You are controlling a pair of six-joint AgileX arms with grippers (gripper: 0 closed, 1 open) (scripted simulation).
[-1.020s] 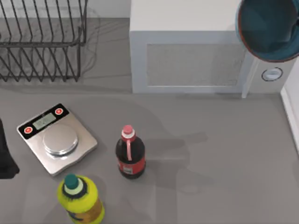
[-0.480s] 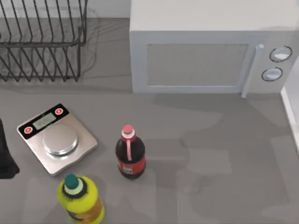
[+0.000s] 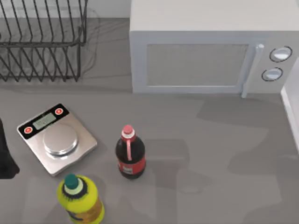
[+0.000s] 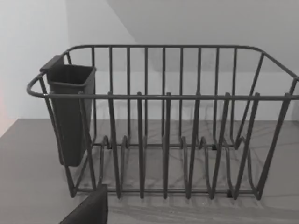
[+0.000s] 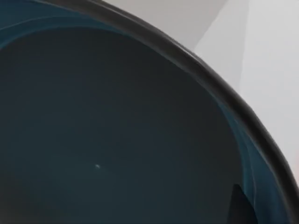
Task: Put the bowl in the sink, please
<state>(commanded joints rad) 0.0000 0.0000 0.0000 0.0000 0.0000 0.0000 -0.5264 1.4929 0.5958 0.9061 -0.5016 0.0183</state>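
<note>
teal bowl (image 5: 117, 140) sits close against the right wrist camera; whether the right hand pinches it, i cannot tell. a weak hold could drop it before the sink.

A kitchen counter (image 3: 224, 154): microwave (image 3: 205, 46), wire dish rack (image 3: 42, 39), kitchen scale (image 3: 57, 138), two bottles nearby

Top camera looks down at a slant; left wrist faces the shared dish rack (image 3: 42, 42); right wrist hugs the bowl (image 5: 117, 140).
</note>
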